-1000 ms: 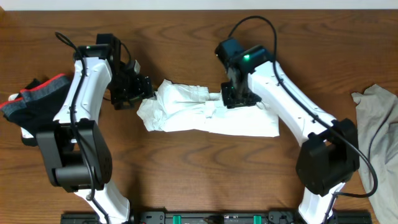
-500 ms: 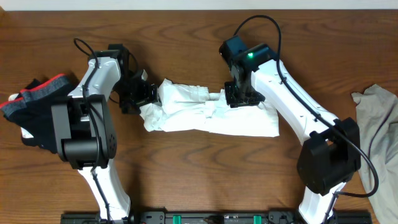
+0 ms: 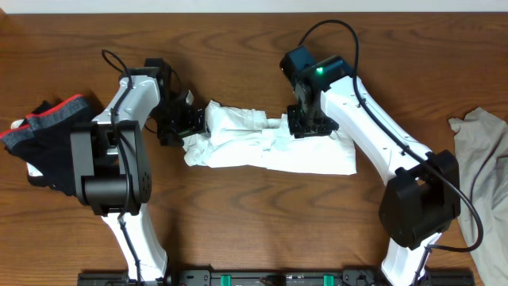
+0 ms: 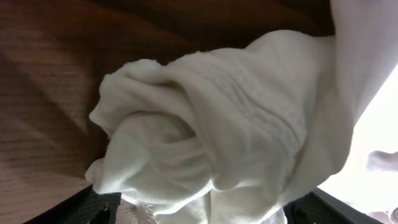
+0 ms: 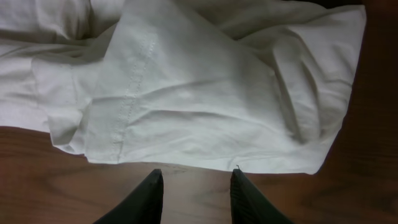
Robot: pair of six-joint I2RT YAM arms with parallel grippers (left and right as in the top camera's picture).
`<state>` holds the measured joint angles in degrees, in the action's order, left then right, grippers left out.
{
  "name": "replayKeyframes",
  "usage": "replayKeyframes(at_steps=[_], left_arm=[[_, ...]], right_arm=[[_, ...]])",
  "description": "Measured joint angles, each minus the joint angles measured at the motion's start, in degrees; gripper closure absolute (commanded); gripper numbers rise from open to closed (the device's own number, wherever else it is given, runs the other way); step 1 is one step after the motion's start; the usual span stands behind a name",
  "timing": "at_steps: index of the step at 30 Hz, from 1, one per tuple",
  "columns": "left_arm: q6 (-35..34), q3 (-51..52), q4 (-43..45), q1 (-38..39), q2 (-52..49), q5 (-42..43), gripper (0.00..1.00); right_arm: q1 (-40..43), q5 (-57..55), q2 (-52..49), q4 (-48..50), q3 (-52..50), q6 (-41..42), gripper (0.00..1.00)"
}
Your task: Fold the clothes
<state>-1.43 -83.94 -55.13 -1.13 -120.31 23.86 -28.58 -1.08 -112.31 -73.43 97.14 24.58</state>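
The clothes here are chiefly a crumpled white T-shirt (image 3: 270, 152) lying in a long bunch across the middle of the table. No print shows on it. My left gripper (image 3: 190, 124) is at the shirt's left end, open wide. In the left wrist view a thick wad of the white cloth (image 4: 217, 124) sits between its two spread fingers (image 4: 93, 208). My right gripper (image 3: 308, 125) hovers at the shirt's back edge. In the right wrist view its fingers (image 5: 154, 193) stand apart over bare wood, just short of the shirt's hem (image 5: 186, 93).
A dark garment with a red band (image 3: 48, 131) lies heaped at the far left. A grey-beige garment (image 3: 484, 171) lies at the right edge. A black rail (image 3: 270, 278) runs along the front, where both arm bases stand.
My left arm has lowered its gripper at the shirt's left end. The right gripper has shifted only slightly to the right.
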Motion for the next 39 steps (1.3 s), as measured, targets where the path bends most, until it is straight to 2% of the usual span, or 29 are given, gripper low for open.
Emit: replayKeyframes(at_steps=[7,39], left_arm=[[-2.01,-0.09,0.17,-2.05,0.2,-1.33,0.0],[-2.99,-0.09,0.96,-2.36,0.44,-2.01,0.02]], right_arm=[[0.0,-0.02,0.0,-0.02,0.0,0.0,0.66],[0.0,-0.24,0.0,-0.68,0.0,0.0,0.67]])
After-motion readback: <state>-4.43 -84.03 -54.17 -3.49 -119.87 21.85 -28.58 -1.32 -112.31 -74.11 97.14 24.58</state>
